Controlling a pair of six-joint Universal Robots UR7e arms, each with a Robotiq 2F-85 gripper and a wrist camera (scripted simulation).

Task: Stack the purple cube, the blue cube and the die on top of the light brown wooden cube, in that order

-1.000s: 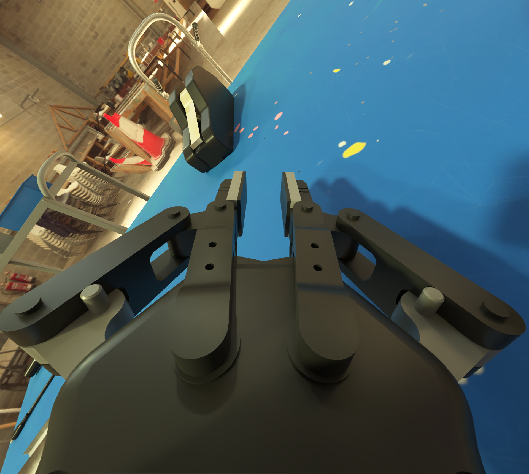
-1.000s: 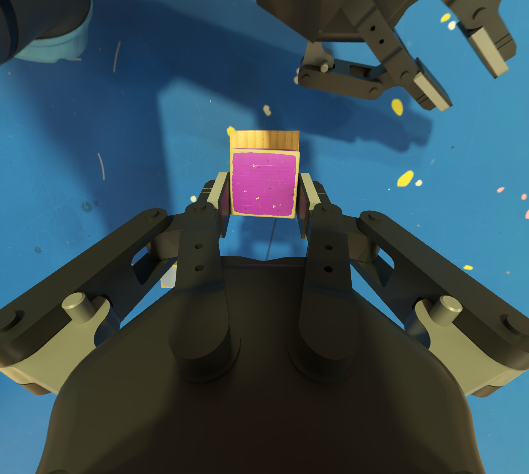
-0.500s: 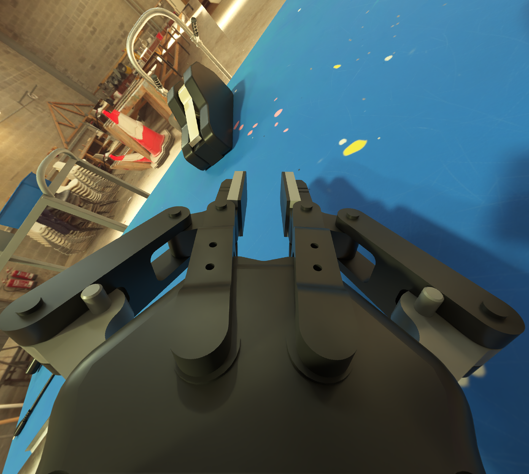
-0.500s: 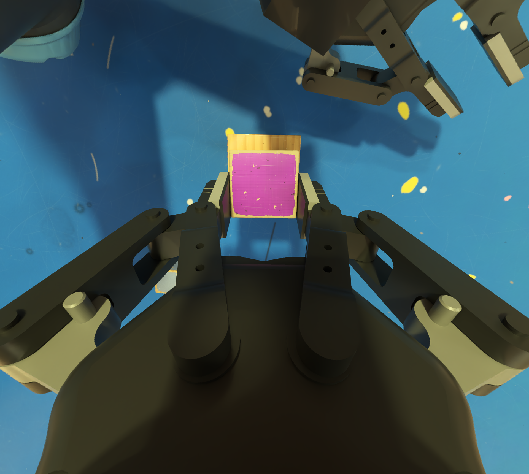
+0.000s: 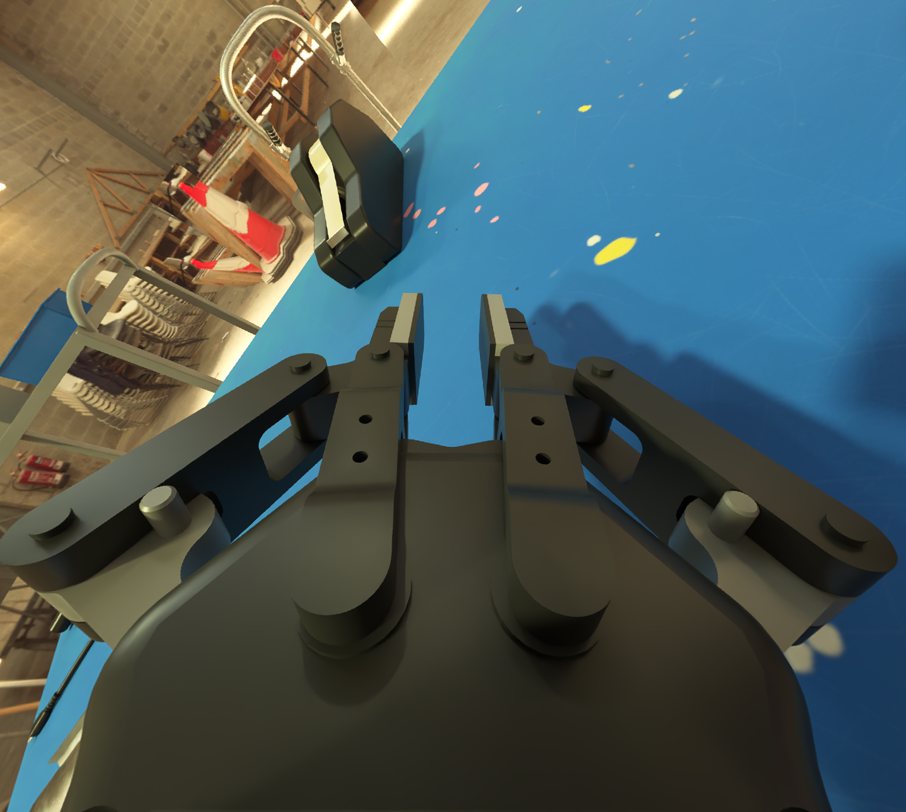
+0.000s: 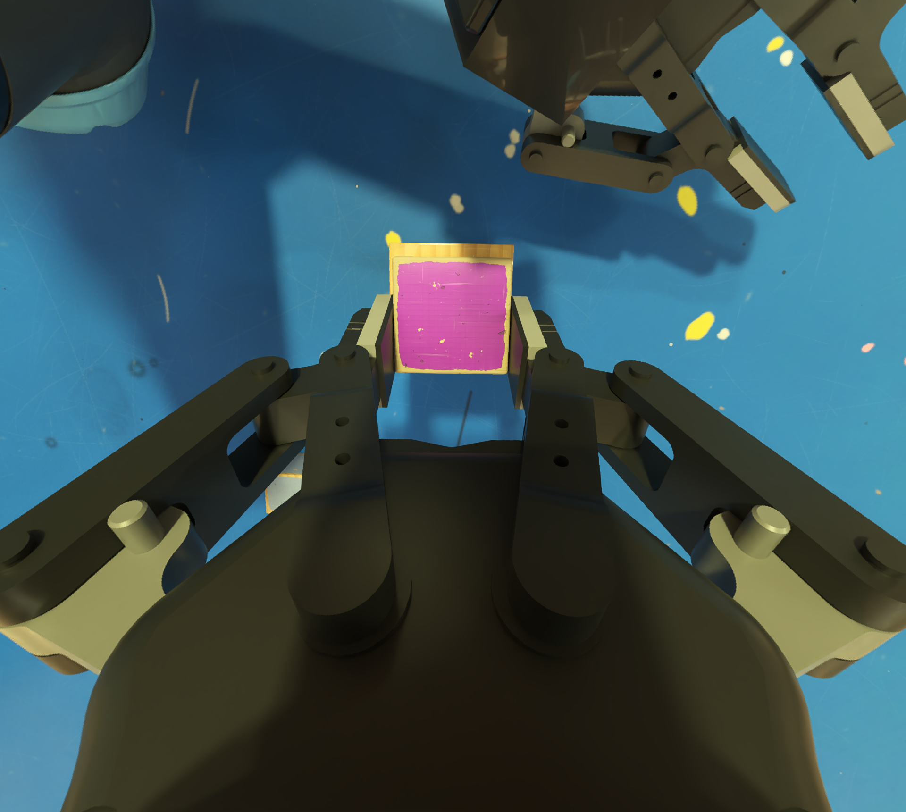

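The right gripper (image 6: pixel 451 332) is clamped on the purple cube (image 6: pixel 451 315), pads against both sides, directly over the wooden cube (image 6: pixel 451 250) (only a tan strip shows). The left gripper (image 5: pixel 451 323) hangs parted and empty above the table (image 5: pixel 686 347).

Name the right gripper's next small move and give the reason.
Probably lower a touch, then open the jaws: the right gripper grips the purple cube almost squarely over the light brown wooden cube, whose far edge peeks out behind. Contact cannot be judged.
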